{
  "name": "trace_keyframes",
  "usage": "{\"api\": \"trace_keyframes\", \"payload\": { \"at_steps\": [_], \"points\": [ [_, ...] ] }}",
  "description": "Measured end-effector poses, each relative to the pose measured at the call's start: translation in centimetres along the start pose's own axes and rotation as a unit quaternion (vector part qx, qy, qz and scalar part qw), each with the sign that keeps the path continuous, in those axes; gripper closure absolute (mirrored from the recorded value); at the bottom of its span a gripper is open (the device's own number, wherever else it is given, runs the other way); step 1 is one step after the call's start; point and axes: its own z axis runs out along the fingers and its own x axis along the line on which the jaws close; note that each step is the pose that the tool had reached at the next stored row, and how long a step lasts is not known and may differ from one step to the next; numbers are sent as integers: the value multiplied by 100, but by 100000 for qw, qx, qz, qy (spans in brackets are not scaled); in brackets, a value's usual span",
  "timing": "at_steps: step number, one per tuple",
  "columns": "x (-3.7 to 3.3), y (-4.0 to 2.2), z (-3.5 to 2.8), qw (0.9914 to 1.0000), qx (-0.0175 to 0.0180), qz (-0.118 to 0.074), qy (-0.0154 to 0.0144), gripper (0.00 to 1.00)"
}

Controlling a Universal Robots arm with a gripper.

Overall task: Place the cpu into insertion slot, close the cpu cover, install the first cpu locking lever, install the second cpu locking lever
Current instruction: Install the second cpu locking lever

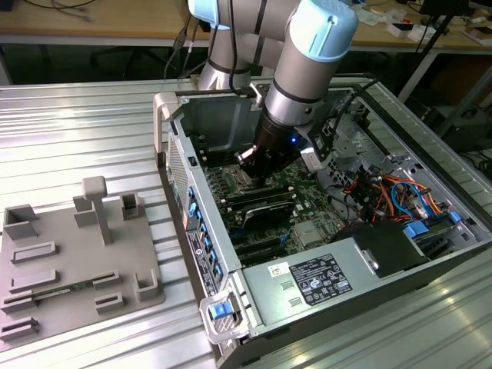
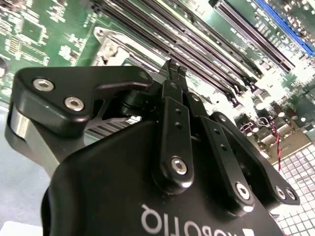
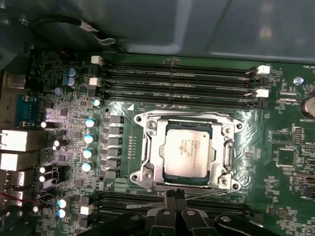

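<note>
First wrist view: the cpu [image 3: 187,151] is seen seated in the insertion slot [image 3: 170,173], framed by the lowered cpu cover [image 3: 148,147] on the green motherboard [image 3: 275,128]. The gripper [image 3: 175,195] is held just beside the cover's edge, its jaws pressed together with nothing pinched. Long black memory slots [image 3: 177,81] are set beyond the socket.
</note>
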Motion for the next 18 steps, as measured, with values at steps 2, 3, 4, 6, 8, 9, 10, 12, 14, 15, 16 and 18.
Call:
{"api": "trace_keyframes", "payload": {
  "at_steps": [2, 3, 4, 6, 8, 9, 10, 12, 14, 15, 16, 18],
  "points": [
    [23, 1, 18, 100000, 3, 2, 105, 89],
    [32, 1, 28, 100000, -5, 4, 168, 89],
    [38, 2, 36, 100000, -6, 4, 224, 89],
    [45, 1, 43, 100000, -2, 6, 299, 89],
    [45, 2, 44, 100000, -4, -2, 301, 89],
    [46, 2, 45, 100000, -13, 5, 291, 89],
    [46, 2, 45, 100000, -11, 5, 294, 89],
    [46, 2, 45, 100000, -11, 5, 292, 89],
    [47, 2, 46, 100000, -12, 4, 293, 89],
    [47, 2, 46, 100000, -10, 8, 296, 89],
    [47, 2, 46, 100000, -12, 7, 294, 89],
    [63, 3, 60, 100000, -14, 5, 298, 89]
  ]
}}
